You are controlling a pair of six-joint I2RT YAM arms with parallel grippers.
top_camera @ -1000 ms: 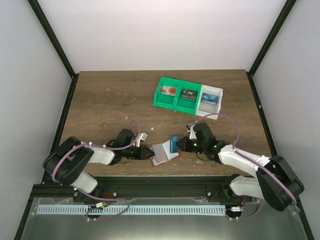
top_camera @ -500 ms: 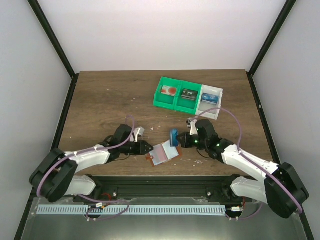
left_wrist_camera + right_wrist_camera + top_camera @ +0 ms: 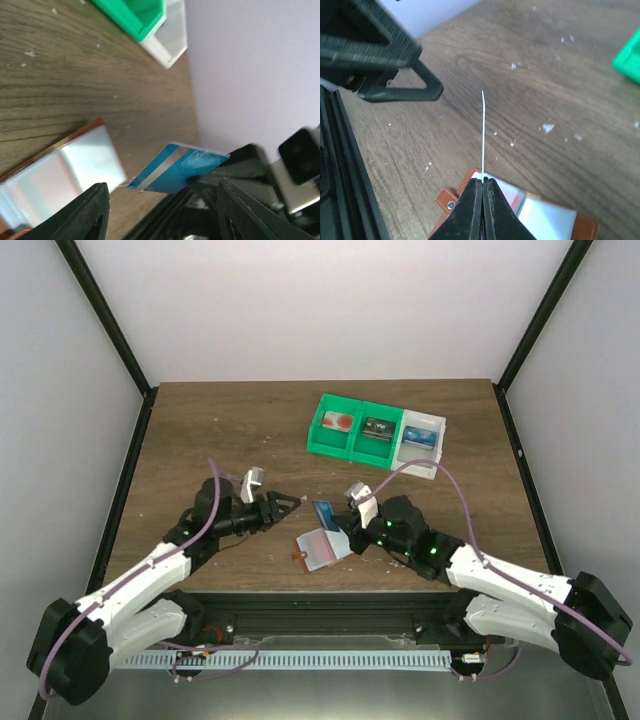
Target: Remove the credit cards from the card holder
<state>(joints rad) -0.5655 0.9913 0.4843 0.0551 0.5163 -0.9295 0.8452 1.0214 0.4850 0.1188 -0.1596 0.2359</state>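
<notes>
Your blue credit card is out of the pockets. It is held up off the wooden table, just beyond the far edge of the card holder. Your right gripper has its fingers pressed together on one end of the card, and from that wrist you see it edge-on as a thin pale line rising from the closed tips. The card holder lies open and flat near the front edge of the table, between your two arms, with its pale grey-blue pockets facing up and its brown leather rim showing around them. A reddish patch shows in one pocket; it may be a second card, but the view is too small for you to be sure. Your left gripper hangs just left of the blue card with its jaws spread and nothing between them, its tips pointing toward the card. Well apart, toward the back right of the table, a green two-compartment bin stands against a white bin, and each compartment holds a card.
</notes>
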